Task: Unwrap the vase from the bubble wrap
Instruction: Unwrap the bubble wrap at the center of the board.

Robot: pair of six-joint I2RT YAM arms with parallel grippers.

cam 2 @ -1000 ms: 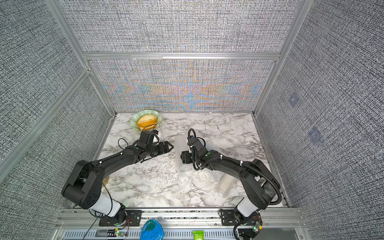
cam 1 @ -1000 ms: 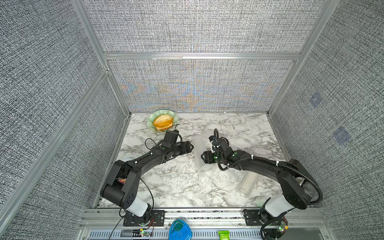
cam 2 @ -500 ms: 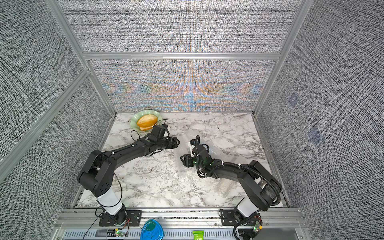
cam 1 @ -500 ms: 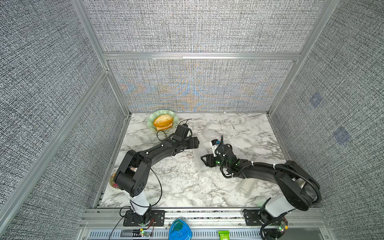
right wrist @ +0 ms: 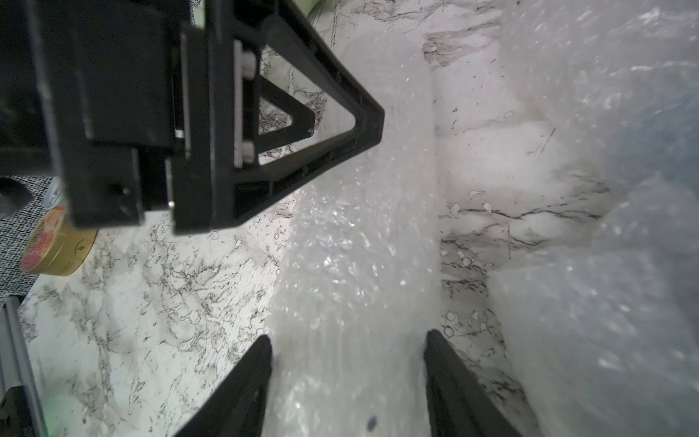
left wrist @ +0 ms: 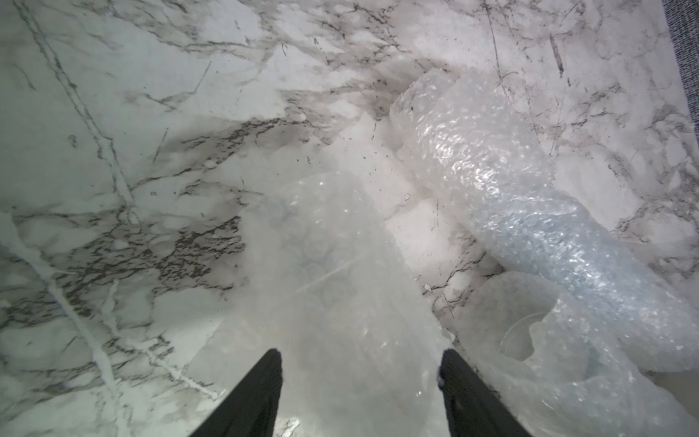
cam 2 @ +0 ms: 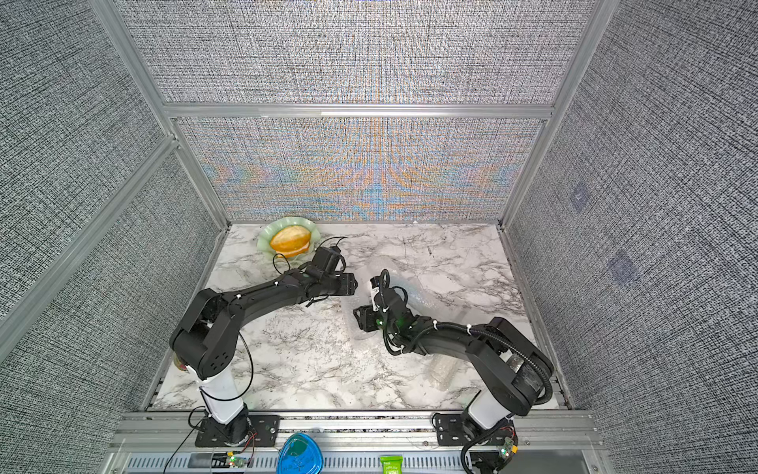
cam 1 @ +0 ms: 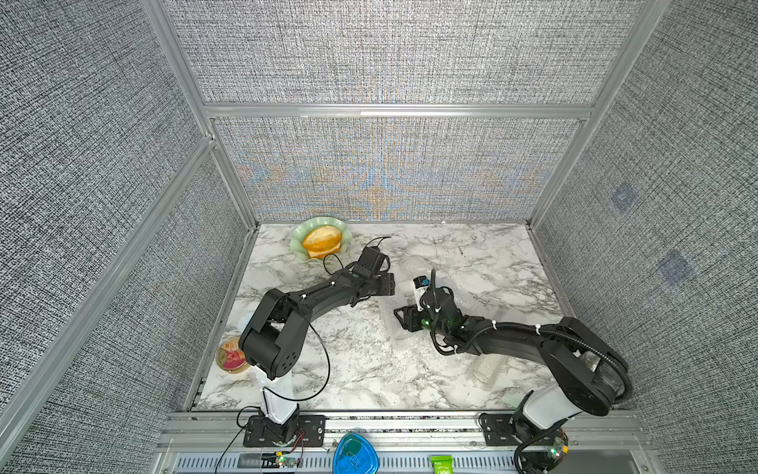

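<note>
Clear bubble wrap [left wrist: 340,287] lies mid-table between both grippers, left gripper [left wrist: 359,363] and right gripper [right wrist: 348,348] each straddling the same strip, grip uncertain; opposed pulls could tear film or roll the hidden vase.

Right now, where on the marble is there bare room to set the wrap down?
Bare: the near-centre marble between the two arm bases, and the far right corner. Crowded: the middle, where bubble wrap lies between both end effectors.
</note>
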